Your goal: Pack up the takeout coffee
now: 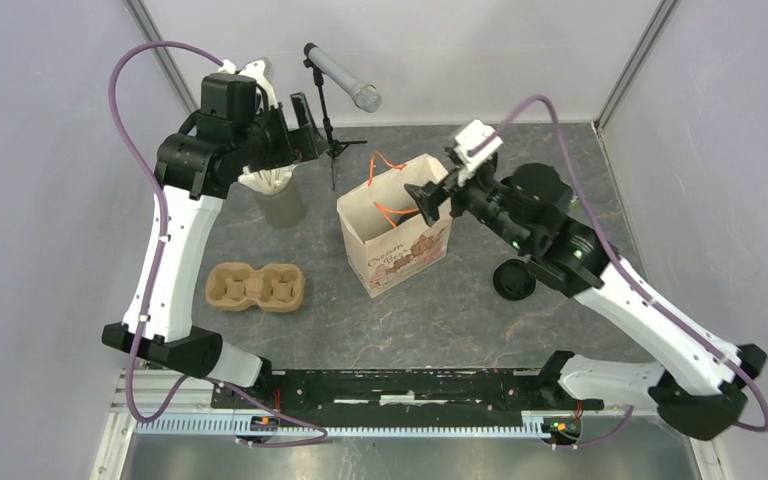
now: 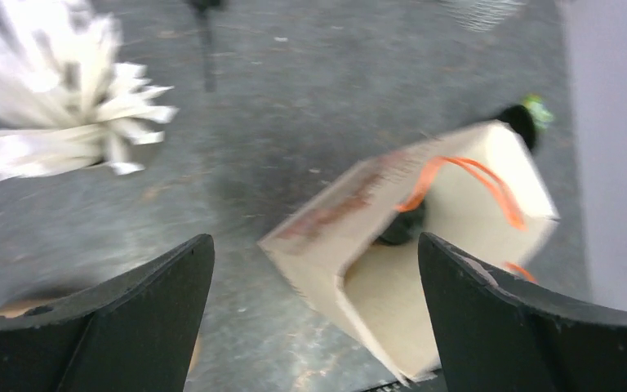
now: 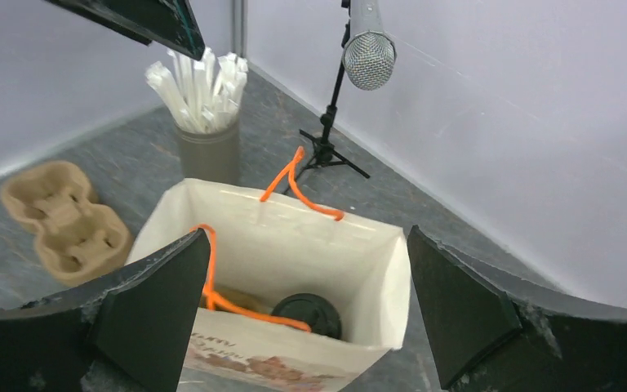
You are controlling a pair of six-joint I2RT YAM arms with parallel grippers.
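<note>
Right gripper (image 3: 306, 237) jaws spread, empty, over the paper bag (image 3: 335, 261); left gripper (image 2: 312, 245) jaws spread too. Takeout coffee (image 3: 306, 314) sits on the bag floor. I'd pull straight up, clear of the orange handles (image 3: 282, 173), so nothing snags.

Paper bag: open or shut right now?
Open. The paper bag has its mouth gaping upward; the right wrist view looks in to a black lidded cup at its bottom.

Below our right gripper (image 3: 306, 237), between its jaws, the small black lidded cup (image 3: 306, 314) sits inside the white paper bag (image 3: 326, 253).
</note>
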